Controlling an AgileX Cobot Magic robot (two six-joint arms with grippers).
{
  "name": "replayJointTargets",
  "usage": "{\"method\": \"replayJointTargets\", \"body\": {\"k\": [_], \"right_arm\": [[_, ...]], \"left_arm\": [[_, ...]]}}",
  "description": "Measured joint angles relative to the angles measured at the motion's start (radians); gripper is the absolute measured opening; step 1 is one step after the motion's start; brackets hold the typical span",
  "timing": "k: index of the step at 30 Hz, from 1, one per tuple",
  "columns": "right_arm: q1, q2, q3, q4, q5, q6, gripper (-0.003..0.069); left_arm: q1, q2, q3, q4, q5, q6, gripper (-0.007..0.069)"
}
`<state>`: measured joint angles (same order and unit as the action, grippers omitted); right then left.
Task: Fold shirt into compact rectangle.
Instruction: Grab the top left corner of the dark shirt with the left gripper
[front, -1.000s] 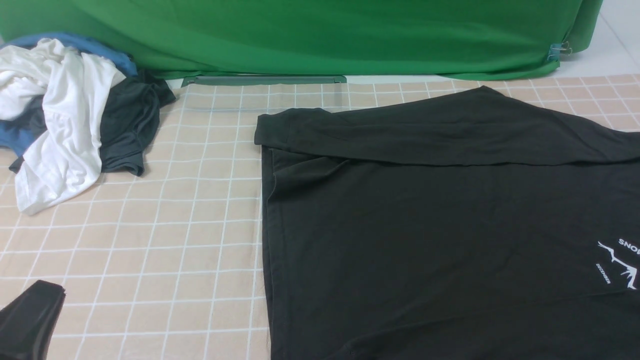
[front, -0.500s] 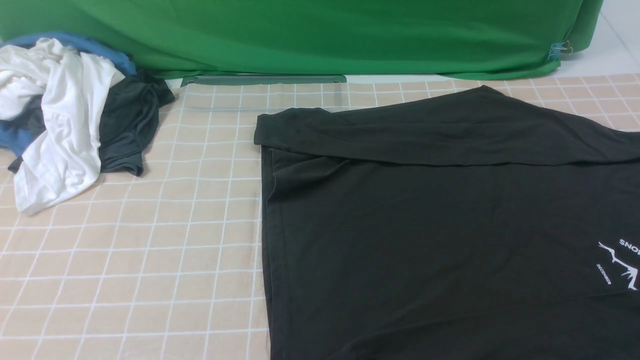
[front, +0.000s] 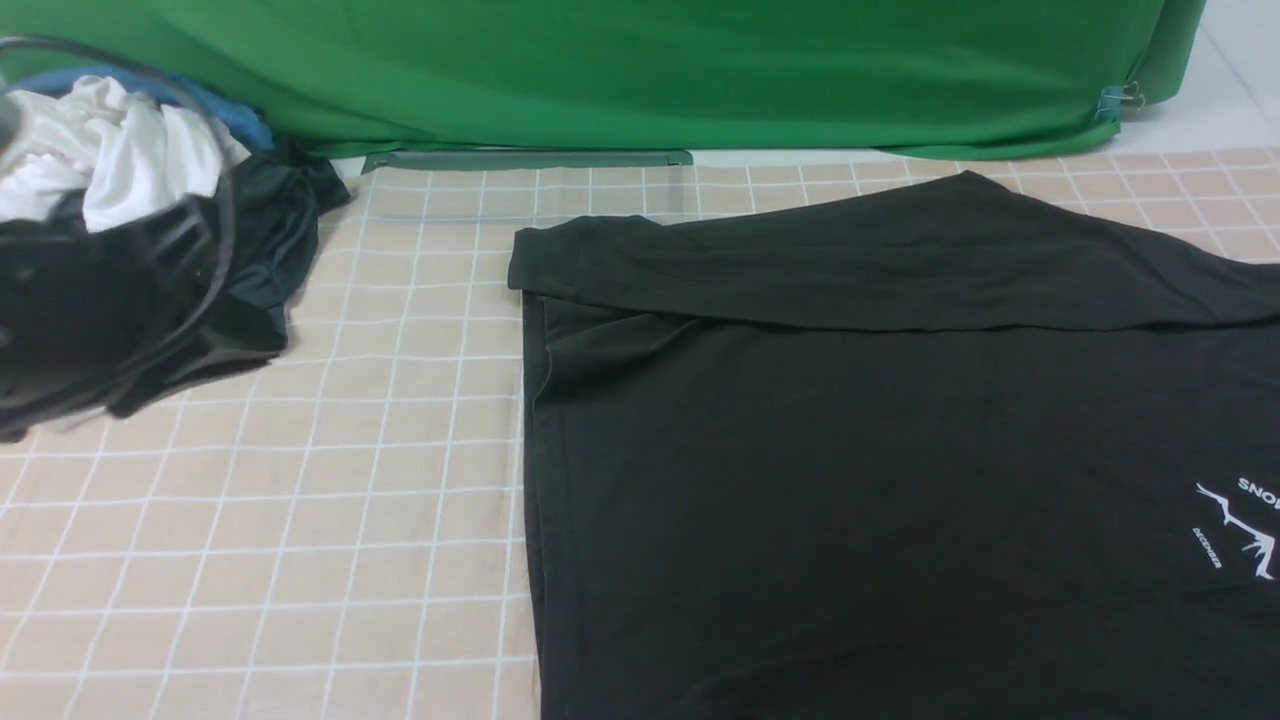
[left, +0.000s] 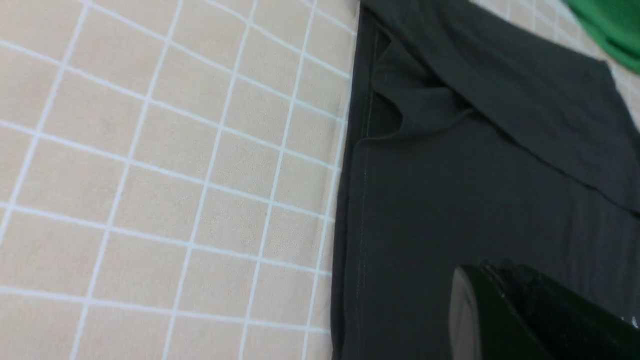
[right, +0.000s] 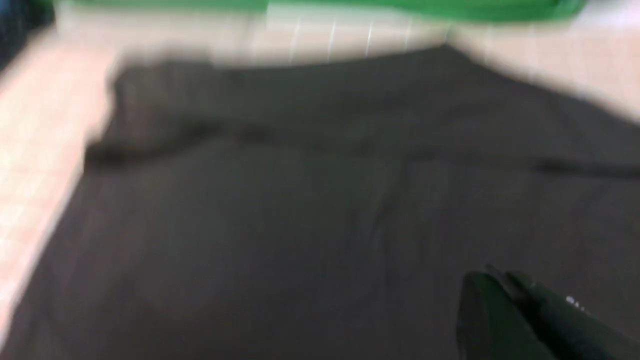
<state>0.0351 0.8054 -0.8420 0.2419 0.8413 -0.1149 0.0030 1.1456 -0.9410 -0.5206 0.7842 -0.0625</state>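
The shirt is black and lies spread flat on the right part of the bench, whose cover is beige with a white grid. It runs out of the front view at the right and near edges. Its far portion is folded back over the body as a long band with a straight lower edge. Just under the band's left end the fabric makes a small pucker. The left side forms a straight edge with a fine stitched hem. A small white graphic with lettering shows at the far right. A pile of clothes lies well apart at the far left, before a green backdrop. The left arm appears in the front view as a blurred dark mass with a looped cable, in front of that pile. Its wrist view shows the left gripper above the bare bench, left of the shirt, fingers pressed together and holding nothing. The right gripper, in a very blurred picture, is over the shirt's middle, also closed and empty as far as can be seen.
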Motion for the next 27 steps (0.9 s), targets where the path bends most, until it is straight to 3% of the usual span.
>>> {"method": "replayJointTargets", "body": {"k": [7, 14, 18, 22, 27], "right_arm": [[0.000, 0.103, -0.020, -0.004, 0.093, -0.026, 0.0038], [0.000, 0.163, -0.020, -0.003, 0.099, -0.032, 0.0046], [0.002, 0.177, -0.020, -0.002, 0.098, -0.032, 0.0055], [0.002, 0.178, -0.020, -0.002, 0.092, -0.032, 0.0059], [0.002, 0.178, -0.020, -0.002, 0.075, -0.032, 0.0070]], "left_arm": [[-0.017, 0.207, -0.136, -0.007, 0.000, 0.019, 0.0081], [-0.126, 0.452, -0.349, 0.019, 0.010, -0.018, 0.0317], [-0.134, 0.584, -0.517, 0.044, 0.034, -0.032, 0.0434], [-0.134, 0.704, -0.629, 0.082, 0.036, -0.037, 0.0492], [-0.134, 0.883, -0.765, 0.094, 0.020, -0.029, 0.0506]]}}
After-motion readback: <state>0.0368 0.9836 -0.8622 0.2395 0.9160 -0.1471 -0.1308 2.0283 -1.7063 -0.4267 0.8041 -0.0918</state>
